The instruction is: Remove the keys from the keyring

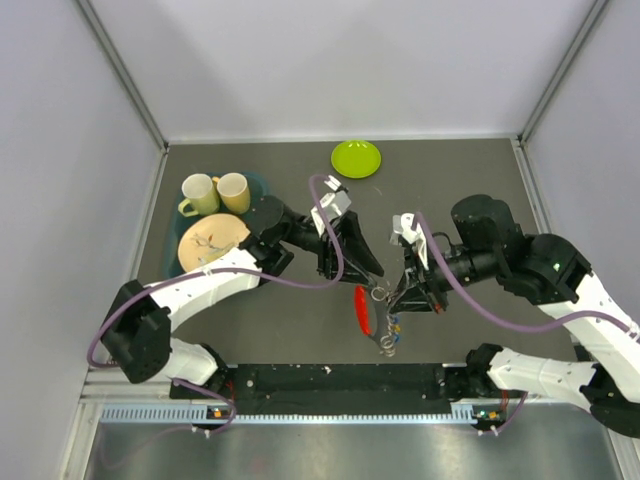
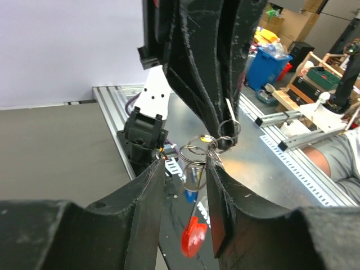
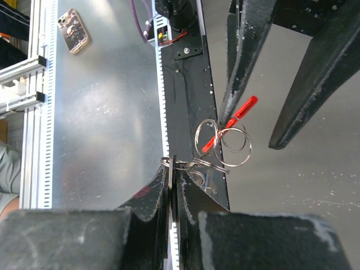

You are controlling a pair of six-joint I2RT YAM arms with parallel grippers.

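Hold right hand (image 3: 172, 175) clenched on keyring (image 3: 194, 164), lower centre of frame. Close parted left hand (image 2: 185, 164) squarely on 1 loop, clear of dangling keys (image 1: 388, 330).

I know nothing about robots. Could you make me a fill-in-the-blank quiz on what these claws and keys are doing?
The right claw is pinched ___ on metal of the keyring. The left claw holds its fingers ___, with a wire loop between them. The long key below the rings is ___. At the far edge of the table sits a lime-___ dish.
Missing words: shut; apart; red; green.
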